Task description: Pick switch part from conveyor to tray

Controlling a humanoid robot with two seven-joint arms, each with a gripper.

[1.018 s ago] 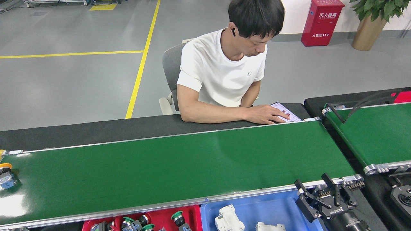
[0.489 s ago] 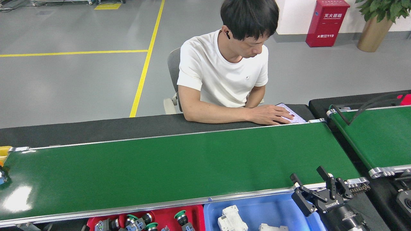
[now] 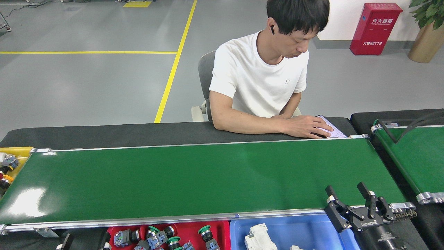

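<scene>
My view has swung left, bringing a yellow bin [image 3: 17, 152] of parts into sight beyond the far end of the conveyor [image 3: 194, 180]. Its glossy green belt left of my right gripper [image 3: 350, 201], whose black fingers stand apart and empty, carries no switch part, so I wait.

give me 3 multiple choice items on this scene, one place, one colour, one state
1. Where is the person's hand?
A. on the belt
B. on the black table past the belt
C. in the blue tray

2. What colour is the tray holding the green-capped switches?
A. red
B. blue
C. white

3. The right gripper is:
A. shut on a part
B. open, holding nothing
C. not in view

Answers: B, hand rests beyond the conveyor; A, its wall is red; B, fingers spread with only belt between.
</scene>
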